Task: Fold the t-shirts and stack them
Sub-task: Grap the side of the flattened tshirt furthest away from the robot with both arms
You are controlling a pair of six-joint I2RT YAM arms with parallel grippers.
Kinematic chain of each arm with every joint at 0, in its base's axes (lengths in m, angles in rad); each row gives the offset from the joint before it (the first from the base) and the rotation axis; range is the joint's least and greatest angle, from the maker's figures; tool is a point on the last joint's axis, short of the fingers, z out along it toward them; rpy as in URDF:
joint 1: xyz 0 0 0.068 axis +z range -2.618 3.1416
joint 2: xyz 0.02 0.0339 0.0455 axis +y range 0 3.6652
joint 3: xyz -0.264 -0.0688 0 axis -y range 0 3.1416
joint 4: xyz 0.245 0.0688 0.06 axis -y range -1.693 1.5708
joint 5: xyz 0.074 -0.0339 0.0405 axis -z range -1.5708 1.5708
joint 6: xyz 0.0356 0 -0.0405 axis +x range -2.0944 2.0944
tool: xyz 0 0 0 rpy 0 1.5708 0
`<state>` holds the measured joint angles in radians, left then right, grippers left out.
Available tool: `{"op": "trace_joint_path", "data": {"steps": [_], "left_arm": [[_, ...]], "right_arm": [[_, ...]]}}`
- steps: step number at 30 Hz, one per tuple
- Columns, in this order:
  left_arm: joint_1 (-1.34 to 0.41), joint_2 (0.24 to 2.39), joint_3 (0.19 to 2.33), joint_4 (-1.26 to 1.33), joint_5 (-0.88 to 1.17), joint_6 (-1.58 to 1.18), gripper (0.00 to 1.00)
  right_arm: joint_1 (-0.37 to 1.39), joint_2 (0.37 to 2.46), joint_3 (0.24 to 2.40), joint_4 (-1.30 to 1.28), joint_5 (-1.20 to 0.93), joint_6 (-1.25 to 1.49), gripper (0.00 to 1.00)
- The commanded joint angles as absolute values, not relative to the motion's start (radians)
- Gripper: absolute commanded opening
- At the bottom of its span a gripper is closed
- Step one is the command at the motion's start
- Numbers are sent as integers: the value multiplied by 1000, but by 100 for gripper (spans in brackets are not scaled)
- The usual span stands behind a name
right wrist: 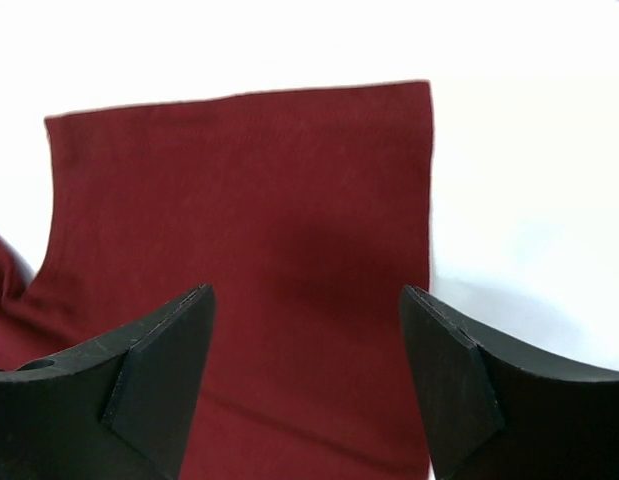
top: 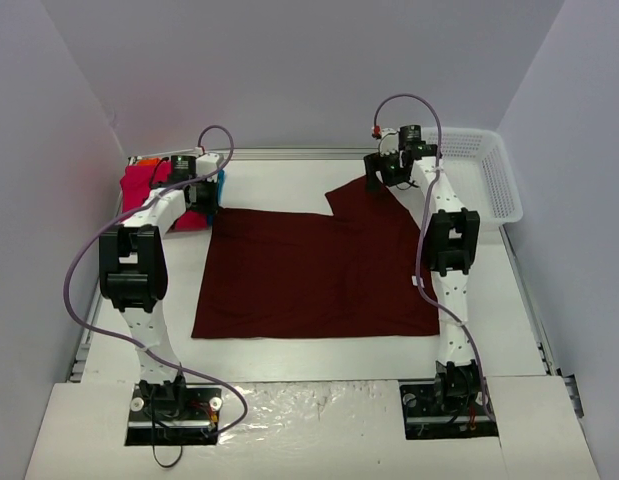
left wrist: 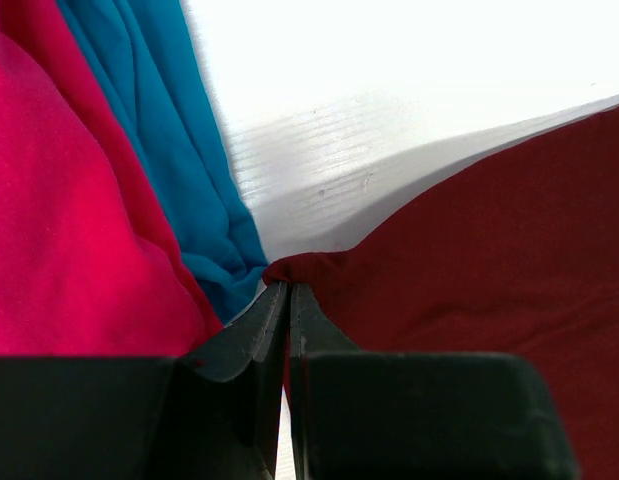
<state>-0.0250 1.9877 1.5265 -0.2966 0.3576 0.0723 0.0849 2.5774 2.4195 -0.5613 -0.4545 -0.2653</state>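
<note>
Far left: pink shirt [top: 139, 185], teal shirt [left wrist: 189, 150] folded, stacked. Left end effector [left wrist: 289, 300] pinched on maroon shirt [top: 319, 275] corner. Shirt flat at worktop [top: 279, 180] centre, no fold made. Right end effector [right wrist: 307, 295] wide open over sleeve [right wrist: 249, 190]. Maroon shirt not yet stacked.

The white table [top: 289, 360] carries a maroon shirt [top: 309, 270] spread flat, a pink shirt [top: 139, 185] and teal shirt [left wrist: 179, 150] folded and stacked far left, and a basket [top: 494, 175] far right.

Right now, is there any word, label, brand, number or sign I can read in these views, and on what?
None can be read.
The maroon shirt, pink shirt, blue shirt and white basket show no print.
Coloured spots on the left arm's base are too small to read.
</note>
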Motion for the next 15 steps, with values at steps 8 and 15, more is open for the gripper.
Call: {"op": "trace_joint_path", "data": {"steps": [8,15], "left_arm": [[-28,1888,1525,-281,370,77,2],[-28,1884,1513,-281,380,78,2]], "right_arm": [[80,2651,2485,-358,-465,-141,74],[72,2704,2508,-290,-466,-68,77]]}}
